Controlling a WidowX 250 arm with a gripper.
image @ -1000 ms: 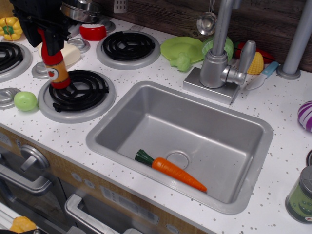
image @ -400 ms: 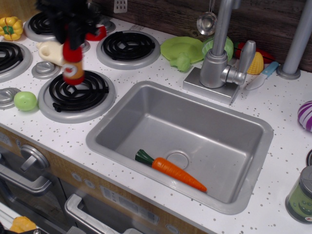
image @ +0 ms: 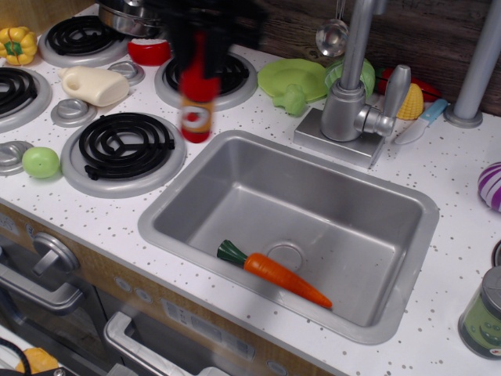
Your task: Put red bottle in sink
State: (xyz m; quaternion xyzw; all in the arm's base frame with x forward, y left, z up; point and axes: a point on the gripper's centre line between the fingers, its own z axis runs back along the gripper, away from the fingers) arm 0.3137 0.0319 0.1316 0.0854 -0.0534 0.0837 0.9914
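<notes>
The gripper (image: pixel 205 35), blurred and dark, was clamped on the neck of the red bottle (image: pixel 196 100), which hung upright above the counter just beyond the sink's (image: pixel 235 142) far-left corner. A carrot (image: pixel 275 274) lay inside the sink near the drain (image: pixel 286 254).

A carrot (image: pixel 274 272) lies in the sink (image: pixel 407 301) (near its drain); burners (image: pixel 124 146) sit left.

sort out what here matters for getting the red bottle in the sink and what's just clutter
Job:
red bottle, hanging from the gripper
sink

Lying about:
carrot in the basin
cream bottle
green ball
red bowl
green plate
faucet
</notes>
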